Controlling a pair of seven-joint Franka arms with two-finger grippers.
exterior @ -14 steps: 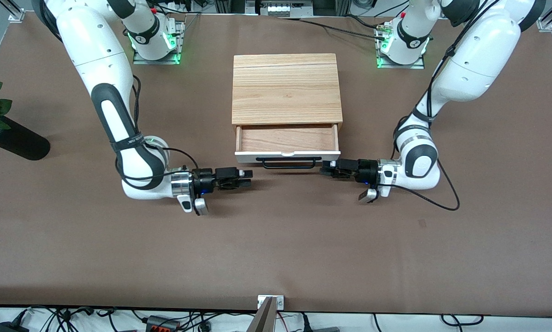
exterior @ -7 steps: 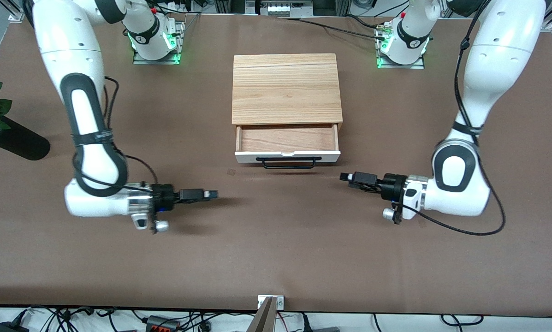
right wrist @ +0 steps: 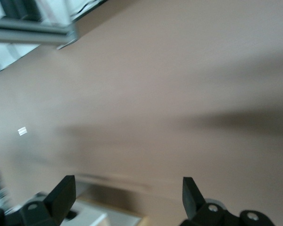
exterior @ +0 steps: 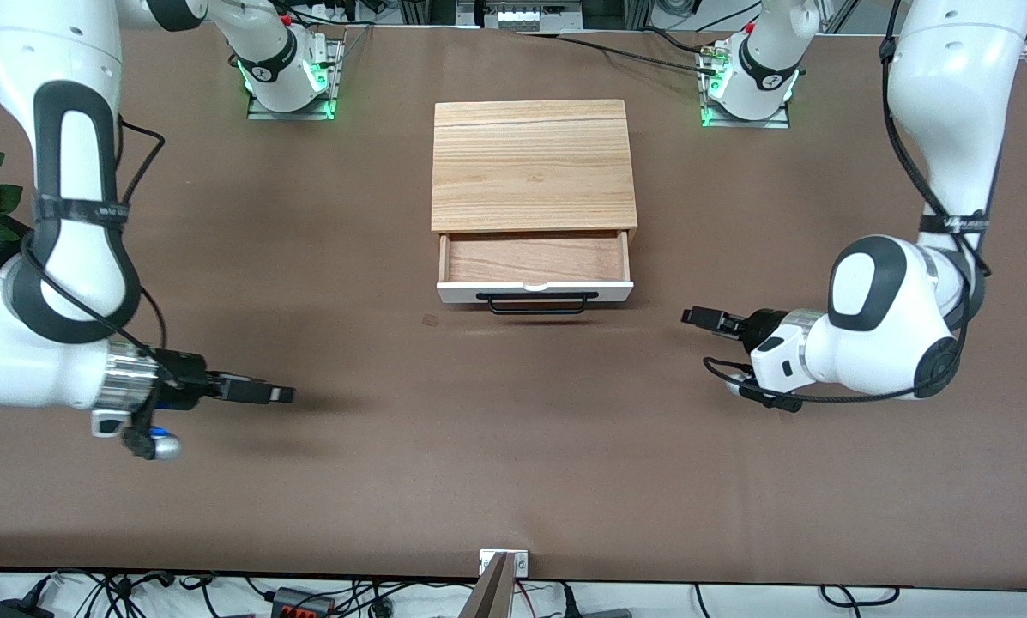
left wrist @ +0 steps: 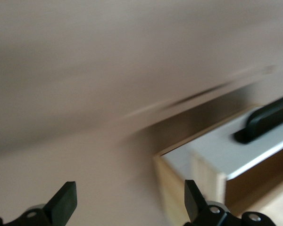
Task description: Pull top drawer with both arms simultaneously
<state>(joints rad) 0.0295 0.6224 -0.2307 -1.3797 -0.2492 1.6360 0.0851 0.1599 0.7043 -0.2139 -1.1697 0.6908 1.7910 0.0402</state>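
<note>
Top drawer pulled partly out of the cabinet at the middle of the tabletop, its reddish-brown inside exposed and its black handle facing the front camera. Neither gripper touches it. The left gripper hangs well above the tabletop, clear of the drawer toward the left arm's end, fingers spread apart and empty; the left wrist view shows the drawer's white front corner and one end of the handle ahead of it. The right gripper is high above the tabletop, well apart from the drawer toward the right arm's end, its fingers likewise spread and empty. Judged from this layout, the pull appears done and the step in hand is retreat: each arm should draw straight away from the drawer, fingers kept apart, at matched pace, so that no finger or trailing cable snags the handle and shifts the cabinet. Compared with one second earlier, both grippers have left the handle's ends, where they sat just beside the drawer front, and swung outward; the right has travelled farther from the drawer than the left. The drawer's extension is unchanged.
</note>
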